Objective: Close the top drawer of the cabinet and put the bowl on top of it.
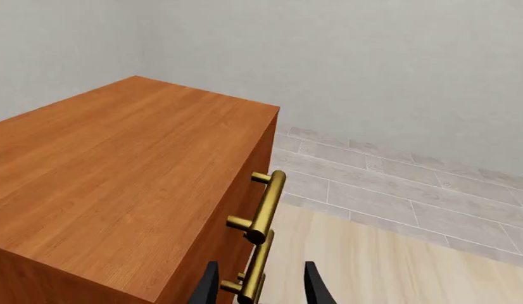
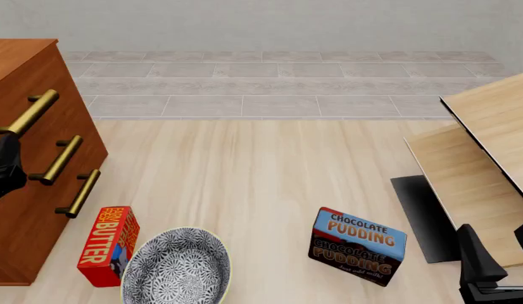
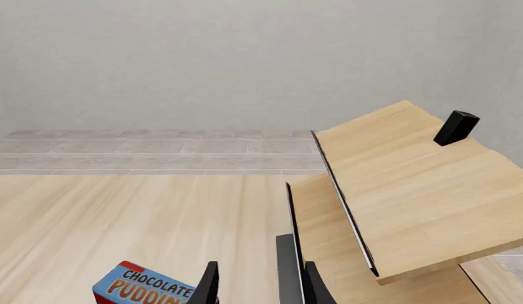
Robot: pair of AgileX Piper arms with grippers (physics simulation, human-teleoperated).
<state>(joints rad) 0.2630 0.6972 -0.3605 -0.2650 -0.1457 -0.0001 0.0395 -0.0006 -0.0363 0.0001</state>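
Note:
The reddish-brown cabinet [image 2: 25,190] stands at the left edge. The top drawer [image 2: 29,114] has its brass handle in line with the two below, and its front looks flush. In the left wrist view I see the cabinet top [image 1: 118,183] and two brass handles [image 1: 266,206]. My left gripper [image 1: 261,291] is open, with nothing between its fingers; in the front view the left gripper [image 2: 4,161] is against the cabinet face below the top handle. The patterned bowl [image 2: 175,266] rests on the floor near the front. My right gripper [image 2: 498,247] hangs open and empty at the far right.
A red butter box [image 2: 107,246] stands between the bowl and the cabinet. A chocolate pudding box [image 2: 359,247] [image 3: 147,288] stands right of centre. Pale wood furniture [image 2: 481,152] [image 3: 413,183] fills the right side, close to my right gripper [image 3: 261,288].

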